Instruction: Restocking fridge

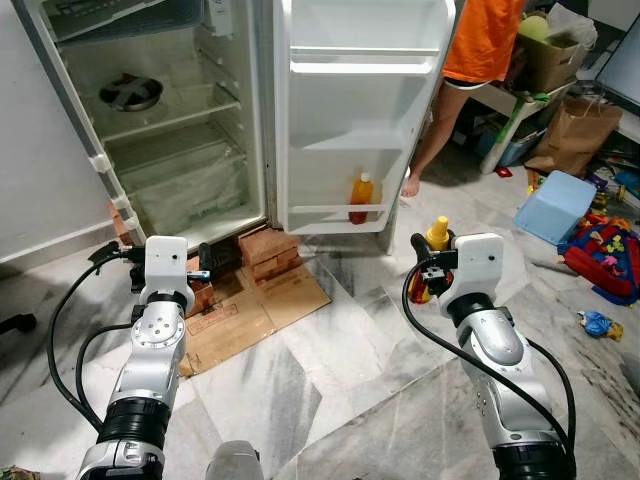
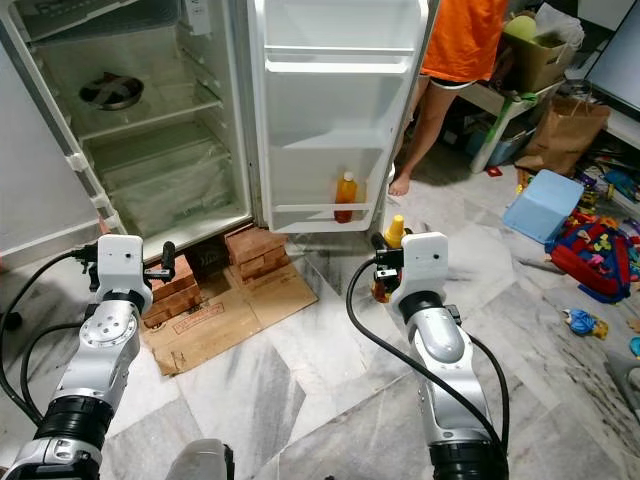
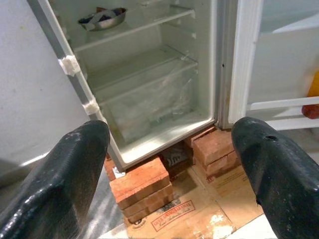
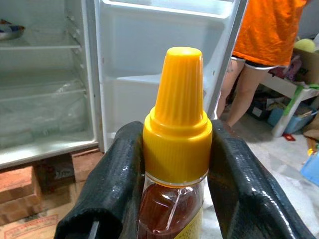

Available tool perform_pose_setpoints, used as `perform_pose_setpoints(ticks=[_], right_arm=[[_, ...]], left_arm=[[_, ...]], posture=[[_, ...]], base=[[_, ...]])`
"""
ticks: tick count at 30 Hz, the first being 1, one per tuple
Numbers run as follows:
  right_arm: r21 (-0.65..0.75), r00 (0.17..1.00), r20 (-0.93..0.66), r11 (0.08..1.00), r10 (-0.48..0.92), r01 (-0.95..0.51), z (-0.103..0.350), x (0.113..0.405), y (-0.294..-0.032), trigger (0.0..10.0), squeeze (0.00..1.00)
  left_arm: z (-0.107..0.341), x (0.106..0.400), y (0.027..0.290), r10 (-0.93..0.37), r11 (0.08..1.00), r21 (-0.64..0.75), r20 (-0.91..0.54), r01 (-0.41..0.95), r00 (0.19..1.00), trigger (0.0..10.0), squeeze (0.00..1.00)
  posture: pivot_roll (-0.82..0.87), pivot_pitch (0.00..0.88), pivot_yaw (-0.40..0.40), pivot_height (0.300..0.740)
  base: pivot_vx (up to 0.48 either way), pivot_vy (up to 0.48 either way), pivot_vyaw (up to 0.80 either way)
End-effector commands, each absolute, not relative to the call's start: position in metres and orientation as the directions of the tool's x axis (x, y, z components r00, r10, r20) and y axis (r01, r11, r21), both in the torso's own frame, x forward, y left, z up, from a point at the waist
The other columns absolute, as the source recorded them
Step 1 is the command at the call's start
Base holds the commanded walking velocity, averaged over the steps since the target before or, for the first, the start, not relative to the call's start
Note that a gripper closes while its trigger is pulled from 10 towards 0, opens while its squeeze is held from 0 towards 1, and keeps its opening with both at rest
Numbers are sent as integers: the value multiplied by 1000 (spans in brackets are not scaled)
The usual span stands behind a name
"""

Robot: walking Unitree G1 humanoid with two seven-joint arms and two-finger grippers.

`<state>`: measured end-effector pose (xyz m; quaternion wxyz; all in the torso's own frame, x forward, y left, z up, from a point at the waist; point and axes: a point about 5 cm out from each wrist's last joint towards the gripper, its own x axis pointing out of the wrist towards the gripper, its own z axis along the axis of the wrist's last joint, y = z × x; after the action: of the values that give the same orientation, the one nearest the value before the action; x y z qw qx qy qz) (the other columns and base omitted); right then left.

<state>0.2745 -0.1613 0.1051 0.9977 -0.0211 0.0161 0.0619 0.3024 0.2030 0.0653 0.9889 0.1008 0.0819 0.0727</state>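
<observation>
The fridge (image 1: 190, 150) stands open in front of me, with its door (image 1: 360, 110) swung to the right. An orange bottle (image 1: 361, 197) stands on the door's lowest shelf. My right gripper (image 4: 177, 164) is shut on a bottle of amber liquid with a yellow cap (image 4: 177, 124). I hold it upright above the floor, right of the door and a little below it; the cap (image 1: 437, 234) shows above the wrist. My left gripper (image 3: 169, 164) is open and holds nothing. It points at the fridge's bottom compartment, one finger (image 1: 205, 260) beside the wrist.
A metal bowl (image 1: 131, 93) sits on a fridge shelf. Bricks (image 1: 268, 247) prop the fridge over flattened cardboard (image 1: 250, 310). A person in an orange shirt (image 1: 480, 40) stands behind the door. A blue box (image 1: 555, 205), a paper bag (image 1: 578, 130) and toys (image 1: 605, 250) crowd the right.
</observation>
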Motion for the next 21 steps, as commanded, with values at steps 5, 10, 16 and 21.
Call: perform_pose_setpoints(ticks=[5,10,16,21], right_arm=[[-41,992,39,992,123,-122,120,285,-158,10000,0],[-41,990,45,991,132,-130,121,287,-156,10000,0],[-35,987,46,987,157,-155,122,288,-152,10000,0],[-32,980,47,981,193,-192,122,289,-147,10000,0]], left_arm=[[66,306,204,153,966,231,-153,-116,976,10000,0],[65,306,204,159,966,229,-153,-121,975,10000,0],[64,306,203,163,965,232,-154,-124,975,10000,0],[64,306,203,168,964,233,-157,-129,973,10000,0]], posture=[[52,0,-38,740],[53,0,-40,740],[54,0,-44,740],[54,0,-45,740]], base=[[458,0,0],[450,0,0],[440,0,0],[438,0,0]])
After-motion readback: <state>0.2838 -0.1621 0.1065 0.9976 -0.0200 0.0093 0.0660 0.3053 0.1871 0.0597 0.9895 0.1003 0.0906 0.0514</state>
